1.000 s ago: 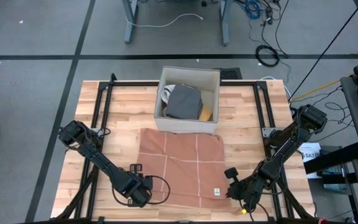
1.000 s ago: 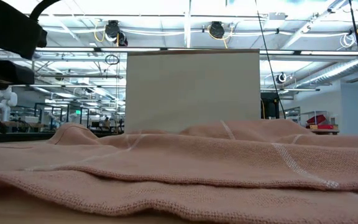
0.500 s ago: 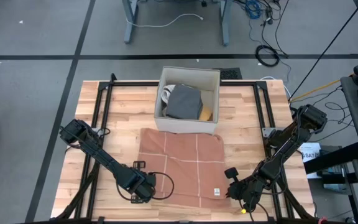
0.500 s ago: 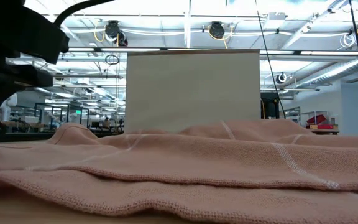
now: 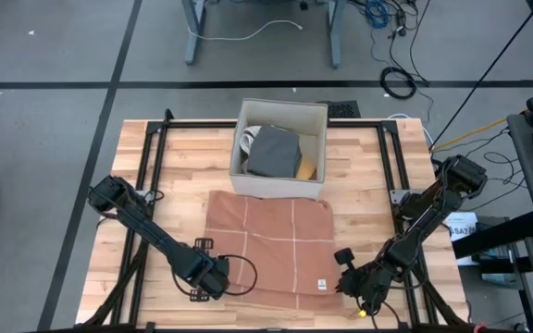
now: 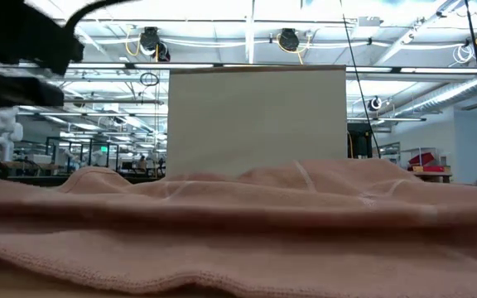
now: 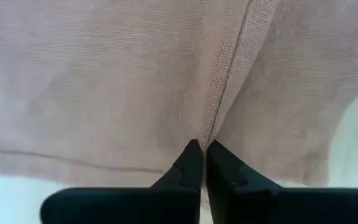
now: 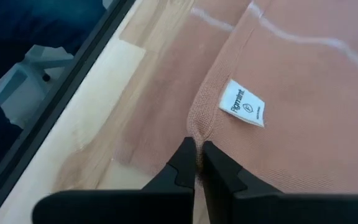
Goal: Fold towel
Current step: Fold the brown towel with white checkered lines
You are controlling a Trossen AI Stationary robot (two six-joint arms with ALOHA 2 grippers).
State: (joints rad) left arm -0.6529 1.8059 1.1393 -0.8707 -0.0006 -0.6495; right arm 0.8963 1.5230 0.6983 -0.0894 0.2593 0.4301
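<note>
A salmon-pink towel (image 5: 271, 245) with thin white lines lies spread on the wooden table (image 5: 174, 157), just in front of a white box. My left gripper (image 5: 209, 277) stands shut at the towel's near left corner. My right gripper (image 5: 357, 283) is shut at the near right corner, beside the towel's small white label (image 8: 242, 104). In the low view the towel (image 6: 247, 215) fills the foreground. The left arm (image 6: 15, 50) shows dark at that view's upper left. My left gripper pinches a raised ridge of the towel between its two fingers, where the hem seam (image 7: 219, 106) runs in to the fingertips. The fingers point down from above. Around the hold the cloth is drawn up; the rest lies on the table. My right gripper pinches the towel's edge (image 8: 197, 129) at the near right corner, next to the label, between its two fingers. It comes slanting down from the table's near right side. The cloth puckers at the fingertips, and the towel around it lies slack on the wood.
The white box (image 5: 280, 139) stands at the far middle, touching the towel's far edge, with a grey cloth (image 5: 274, 153) inside. Black frame rails (image 5: 146, 185) run along the left and right of the table. Bare wood lies left and right of the towel.
My left gripper has settled onto the towel's near left corner and taken hold of it. In the low view the towel's near left part has risen a little and bunched, while the far part by the box has stayed put.
</note>
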